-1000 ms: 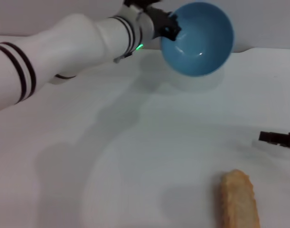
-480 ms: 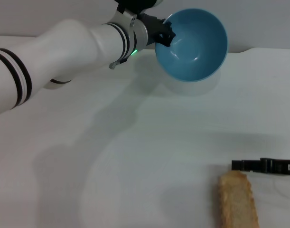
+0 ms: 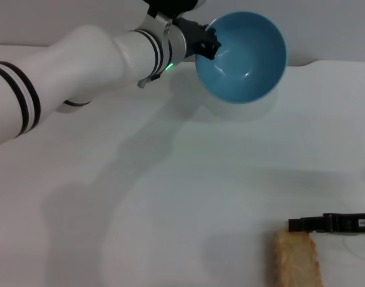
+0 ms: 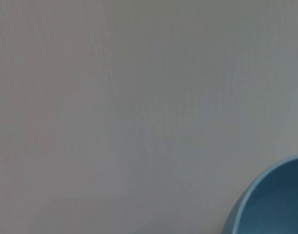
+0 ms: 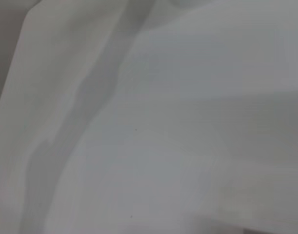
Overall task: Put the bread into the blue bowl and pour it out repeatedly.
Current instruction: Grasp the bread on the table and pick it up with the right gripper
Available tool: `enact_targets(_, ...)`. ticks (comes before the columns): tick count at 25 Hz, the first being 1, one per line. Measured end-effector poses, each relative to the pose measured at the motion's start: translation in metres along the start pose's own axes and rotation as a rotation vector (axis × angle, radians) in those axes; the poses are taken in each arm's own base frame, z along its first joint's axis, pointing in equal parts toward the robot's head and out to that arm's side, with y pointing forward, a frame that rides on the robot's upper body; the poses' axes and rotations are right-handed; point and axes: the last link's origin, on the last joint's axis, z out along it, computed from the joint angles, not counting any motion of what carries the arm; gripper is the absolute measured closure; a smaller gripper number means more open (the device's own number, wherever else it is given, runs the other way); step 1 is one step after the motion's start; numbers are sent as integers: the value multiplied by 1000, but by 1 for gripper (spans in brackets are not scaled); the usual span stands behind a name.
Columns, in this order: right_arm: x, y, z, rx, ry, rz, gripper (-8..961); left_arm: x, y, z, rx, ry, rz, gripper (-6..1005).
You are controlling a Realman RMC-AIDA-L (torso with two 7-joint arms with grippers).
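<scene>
The blue bowl (image 3: 242, 57) hangs tilted in the air at the back of the table, its empty inside facing me. My left gripper (image 3: 207, 40) is shut on its left rim. A slice of that bowl's rim (image 4: 266, 204) shows in the left wrist view. The bread (image 3: 297, 262), tan and ridged, lies on the white table (image 3: 170, 197) at the front right, partly cut off by the picture's lower edge. My right gripper (image 3: 307, 224) reaches in from the right, a thin black finger just over the bread's far end. The right wrist view holds only table and shadows.
The bowl's shadow falls on the table under it, near the back edge and the grey wall (image 3: 325, 24). My left arm (image 3: 80, 66) spans the back left. The white table top (image 5: 188, 122) fills the right wrist view.
My right gripper has slid leftward from the right edge to the bread's far end. The bowl shifted slightly left a second ago and has held still since.
</scene>
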Motion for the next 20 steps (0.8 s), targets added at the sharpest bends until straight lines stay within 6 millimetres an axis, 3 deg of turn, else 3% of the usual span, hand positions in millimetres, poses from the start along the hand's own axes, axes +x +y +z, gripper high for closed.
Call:
enact_targets(14,2,-3,-1,35,48,-2,511,-2,0,0,4,-2,-5,1001)
enact_targets(20,-3,4,8,28,66,-27,501,-2,-1,-1,6,-1,-6,1000)
